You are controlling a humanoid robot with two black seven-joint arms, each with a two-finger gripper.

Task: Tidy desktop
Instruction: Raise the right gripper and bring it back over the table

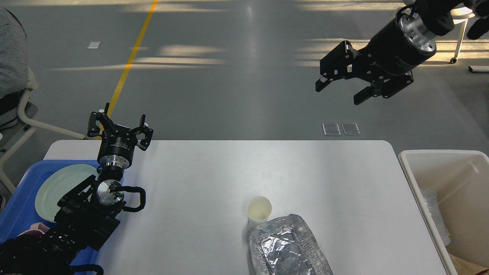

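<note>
Nearest: crumpled foil tray [288, 246] touching a paper cup [259, 209], both front-center on the white counter [237, 172]. Left end effector [119, 129], fingers spread, empty, by blue tray [17, 202]. Right end effector [344, 84], spread, high beyond far edge. Probably best: descend straight over cup w/o nudging foil, then to bin [454, 183].

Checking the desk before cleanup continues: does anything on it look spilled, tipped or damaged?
Nothing spilled. The small white paper cup stands upright and looks empty. The crinkled silver foil tray right beside it looks crumpled and runs past the bottom edge of my view.
</note>
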